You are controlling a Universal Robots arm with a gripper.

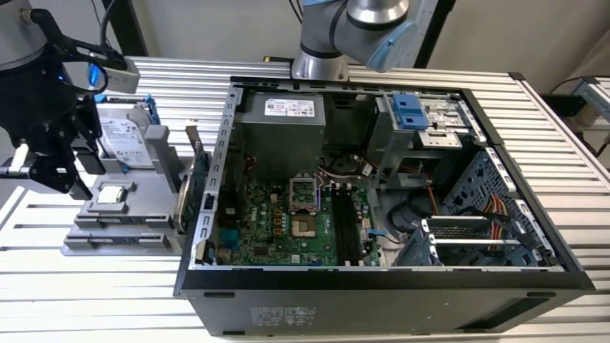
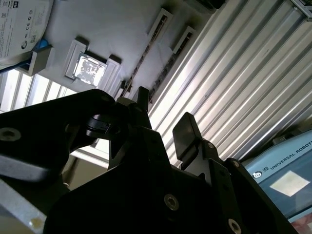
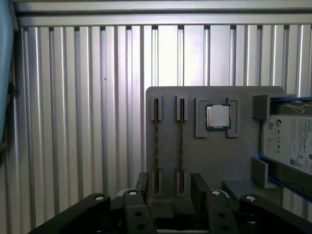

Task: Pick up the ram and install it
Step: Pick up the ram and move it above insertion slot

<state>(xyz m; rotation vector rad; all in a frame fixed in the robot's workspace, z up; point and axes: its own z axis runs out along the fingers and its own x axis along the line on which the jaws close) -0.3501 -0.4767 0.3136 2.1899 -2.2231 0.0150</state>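
Ribbed aluminium worktop (image 1: 381, 78) carries everything. Gripper (image 1: 65, 177) released, fingers (image 3: 200, 187) apart, nothing between, hovering over grey tray (image 3: 214, 161). Ram (image 3: 181, 146) on edge in tray slot just below gripper, untouched. Second stick (image 3: 156, 146) alongside. CPU (image 3: 218, 117) and hard drive (image 3: 292, 146) farther along tray. Open PC case (image 1: 381, 286) beside gripper. Pale wall (image 1: 533, 36) beyond.

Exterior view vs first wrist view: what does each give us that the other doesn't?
Exterior view: the open computer case with its motherboard. First wrist view: two ram sticks standing on edge in slots. Both: gray tray, processor, hard drive, gripper, open and empty.
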